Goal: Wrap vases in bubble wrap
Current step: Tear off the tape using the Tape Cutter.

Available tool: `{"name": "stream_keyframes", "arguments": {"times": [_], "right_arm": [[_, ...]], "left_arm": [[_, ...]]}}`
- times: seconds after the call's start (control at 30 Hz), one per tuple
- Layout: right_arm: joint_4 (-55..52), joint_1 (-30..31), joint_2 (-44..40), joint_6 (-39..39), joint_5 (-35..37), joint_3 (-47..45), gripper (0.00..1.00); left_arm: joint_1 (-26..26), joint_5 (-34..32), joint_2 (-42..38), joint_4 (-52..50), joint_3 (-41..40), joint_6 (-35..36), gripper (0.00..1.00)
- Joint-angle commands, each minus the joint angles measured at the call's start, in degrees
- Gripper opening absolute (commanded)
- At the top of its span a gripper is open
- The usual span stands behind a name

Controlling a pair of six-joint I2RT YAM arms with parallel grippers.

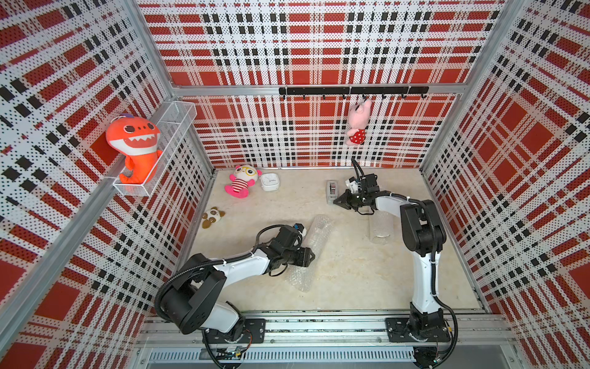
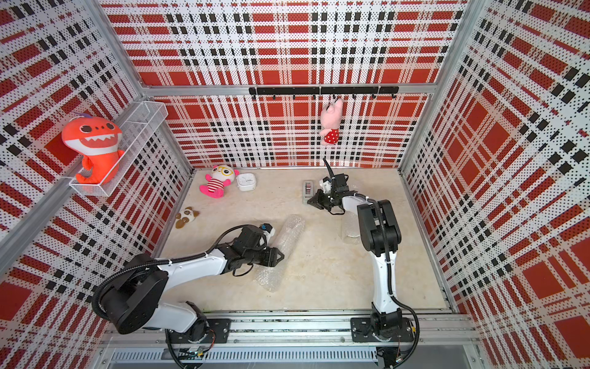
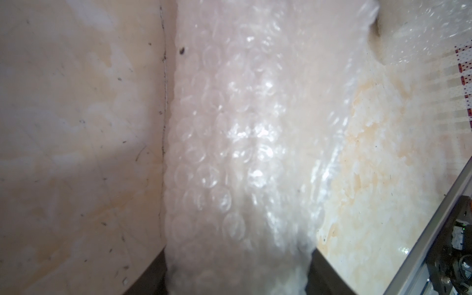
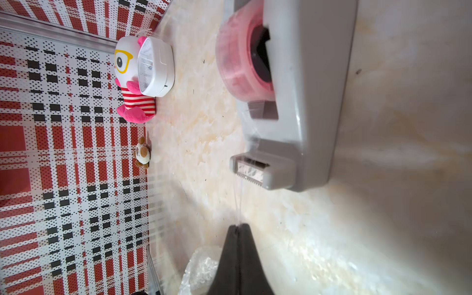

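Note:
A long bubble wrap [image 1: 314, 238] [image 2: 289, 236] roll lies slanted on the table in both top views, with a vase inside showing only as a pale shape. My left gripper [image 1: 308, 255] [image 2: 278, 255] [image 3: 237, 273] is closed across its middle, a dark finger [image 3: 323, 273] on each side. A second wrapped bundle [image 1: 380, 227] [image 2: 351, 228] lies on its side under my right arm. My right gripper [image 1: 335, 201] [image 2: 309, 201] [image 4: 238, 226] is shut on a thin clear tape strand running from the grey tape dispenser [image 1: 332, 189] [image 2: 307, 188] [image 4: 306, 102].
A small white box [image 1: 269, 182] and a pink striped plush [image 1: 239, 184] lie at the back left, and a panda plush [image 1: 212, 218] lies by the left wall. An orange shark plush [image 1: 135, 145] sits in a wall basket. A pink plush [image 1: 359, 123] hangs from the hook rail.

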Motion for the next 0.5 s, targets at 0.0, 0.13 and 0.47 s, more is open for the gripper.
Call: {"name": "stream_keyframes", "arguments": {"times": [0.0, 0.13, 0.47], "right_arm": [[-2.03, 1.53, -2.79, -1.85, -1.44, -1.23, 0.00], [-3.42, 2.22, -2.78, -3.08, -0.60, -1.56, 0.00], [-4.88, 2.53, -2.51, -3.89, 3.55, -2.61, 0.00]], "left_arm": [[0.56, 0.15, -1.70, 2.21, -0.46, -0.19, 0.04], [0.63, 0.10, -1.88, 2.39, -0.72, -0.10, 0.04], [1.15, 0.63, -2.52, 2.47, -1.16, 0.07, 0.03]]}}
